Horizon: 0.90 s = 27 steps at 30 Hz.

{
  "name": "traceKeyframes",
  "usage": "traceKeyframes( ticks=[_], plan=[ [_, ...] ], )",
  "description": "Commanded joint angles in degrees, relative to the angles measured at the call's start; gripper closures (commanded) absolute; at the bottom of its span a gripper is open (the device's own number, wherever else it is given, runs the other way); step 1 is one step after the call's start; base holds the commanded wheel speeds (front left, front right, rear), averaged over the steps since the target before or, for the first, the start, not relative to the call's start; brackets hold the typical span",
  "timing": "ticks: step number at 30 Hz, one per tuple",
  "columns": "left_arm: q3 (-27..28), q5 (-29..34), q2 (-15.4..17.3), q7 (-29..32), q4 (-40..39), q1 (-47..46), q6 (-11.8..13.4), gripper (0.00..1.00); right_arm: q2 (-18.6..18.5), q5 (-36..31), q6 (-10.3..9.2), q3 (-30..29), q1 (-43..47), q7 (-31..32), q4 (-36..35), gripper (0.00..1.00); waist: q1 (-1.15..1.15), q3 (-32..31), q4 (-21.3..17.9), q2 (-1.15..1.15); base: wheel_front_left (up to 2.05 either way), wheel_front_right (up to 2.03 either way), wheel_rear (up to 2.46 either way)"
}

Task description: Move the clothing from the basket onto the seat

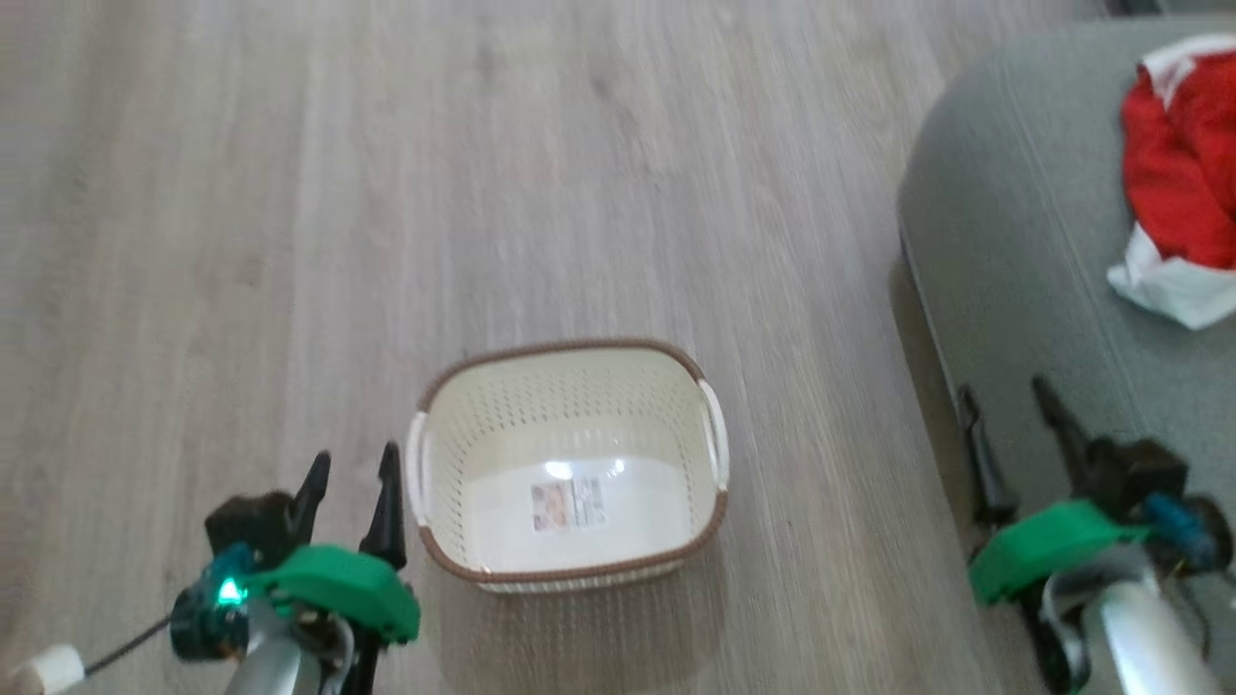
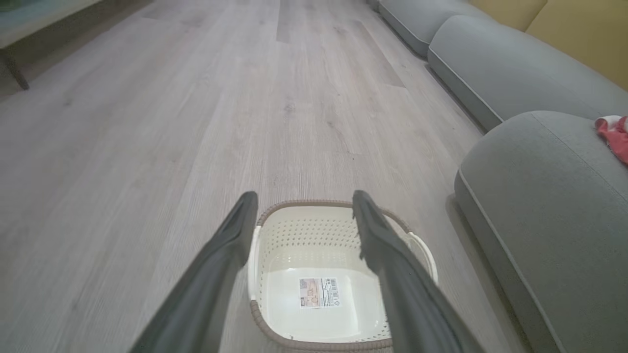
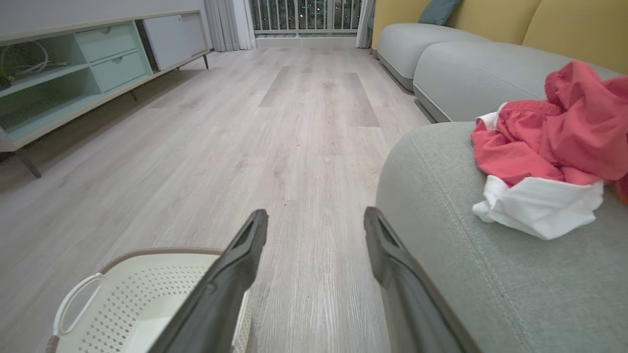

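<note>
— Begin at your left. What is that claw doing?
— My left gripper point(image 1: 355, 456) hangs over the wood-look floor point(image 1: 290, 193), just beside the white handle point(image 1: 415, 463) on the basket's left side. Its two dark fingers are spread wide, with nothing between them

— And the basket?
— The cream basket point(image 1: 570, 405) stands on the floor between my two arms. Inside it I see a sticker point(image 1: 568, 504) on the bottom and no fabric

— Your other claw?
— My right gripper point(image 1: 1004, 391) is over the near edge of the grey-green seat point(image 1: 1024, 241). Its fingers are also wide apart and grip nothing

— So where is the clothing?
— The red and white clothing point(image 1: 1183, 183) lies crumpled on the seat, further right. It is well apart from the basket and clear of my right fingers. Neither claw holds it

— How would it handle if you had to lift it?
— Light and limp, I reckon. It would sag and drape rather than keep a shape, and a shallow pinch might let it slip. It is nothing that could break. I would bite deep into a thick bunched fold of the red, not the thin white edge, which would likely just unfold or slide out
</note>
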Motion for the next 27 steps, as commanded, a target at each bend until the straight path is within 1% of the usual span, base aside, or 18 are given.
traceKeyframes(
  ticks=[1,4,8,19,21,22,25,27],
  plan=[
    [3.2,1.2,0.0,-0.7,-1.3,0.0,-0.5,0.00,0.7,-1.0,-0.02,1.1,0.6,-0.4,-2.2,0.00,0.01,-4.1,2.9,0.00,0.00,0.00,0.00],
    [5.3,2.5,-0.7,-0.7,-1.0,1.2,-1.3,0.00,2.3,-2.4,-0.02,2.2,2.3,-0.4,-2.7,0.00,0.01,-5.0,3.1,0.00,0.00,0.00,0.00],
    [7.6,4.0,-1.5,-0.7,-1.0,1.9,-2.0,0.00,3.2,-3.6,-0.02,4.2,3.0,-0.4,-2.9,0.00,0.01,-5.5,2.8,0.00,0.00,0.00,0.00],
    [9.6,6.2,-2.2,-0.7,-0.9,2.4,-3.6,0.00,3.8,-3.6,-0.02,4.5,3.1,-0.4,-3.3,0.00,0.01,-5.8,2.1,0.00,0.00,0.00,0.00],
    [9.5,6.0,-2.2,-0.7,-0.7,2.3,-4.5,0.00,3.9,-3.7,-0.02,4.3,3.1,-0.4,-3.7,0.00,0.01,-5.8,2.0,0.00,0.00,0.00,0.00],
    [7.7,5.6,-2.4,0.1,1.1,3.9,-4.4,1.00,3.6,-3.5,0.00,3.2,4.2,0.0,-1.5,1.00,0.01,-5.8,2.0,0.00,0.00,0.00,0.00],
    [7.6,5.5,-2.6,0.2,3.4,4.9,-4.5,1.00,3.6,-3.3,0.00,3.4,5.0,0.1,1.1,1.00,0.01,-5.8,2.0,0.00,0.00,0.00,0.00],
    [7.9,4.6,-2.6,0.6,3.7,4.9,-4.5,1.00,3.6,-2.2,0.00,3.2,5.1,0.5,1.4,1.00,0.01,-5.8,2.0,0.00,0.00,0.00,0.00]
  ],
)
